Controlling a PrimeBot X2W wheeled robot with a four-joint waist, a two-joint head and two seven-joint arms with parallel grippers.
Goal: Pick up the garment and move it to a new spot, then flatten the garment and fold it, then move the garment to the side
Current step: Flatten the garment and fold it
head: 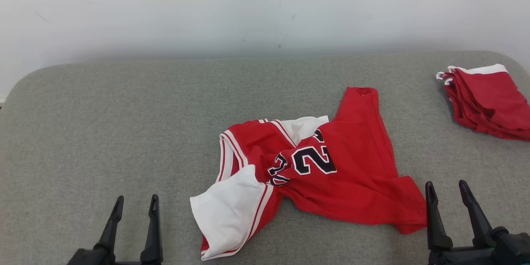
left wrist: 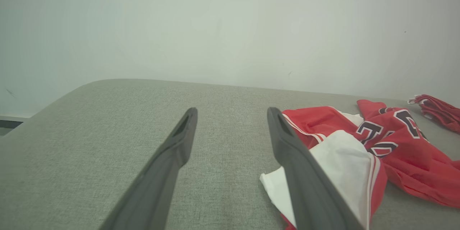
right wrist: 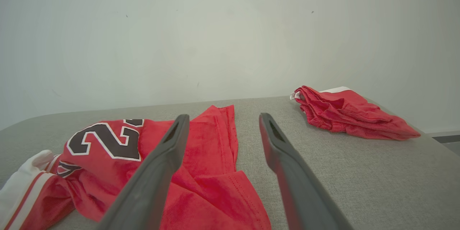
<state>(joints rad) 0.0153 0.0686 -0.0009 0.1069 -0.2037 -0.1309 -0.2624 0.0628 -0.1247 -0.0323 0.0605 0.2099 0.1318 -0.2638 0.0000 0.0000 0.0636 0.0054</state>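
Red garment (head: 343,161) lay crumpled across the bench (head: 103,132), its corner just beside the right fingers (head: 433,219); the left fingers (head: 152,232) stood farther. Both pairs were wide, empty.

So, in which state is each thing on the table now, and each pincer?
Jersey: crumpled, lying on the table, not held.
Pile of red clothes: folded, at the table's far right.
Left pincer: open, empty.
Right pincer: open, empty.

Matt cloth garment (head: 331,161), woven table (head: 103,132)
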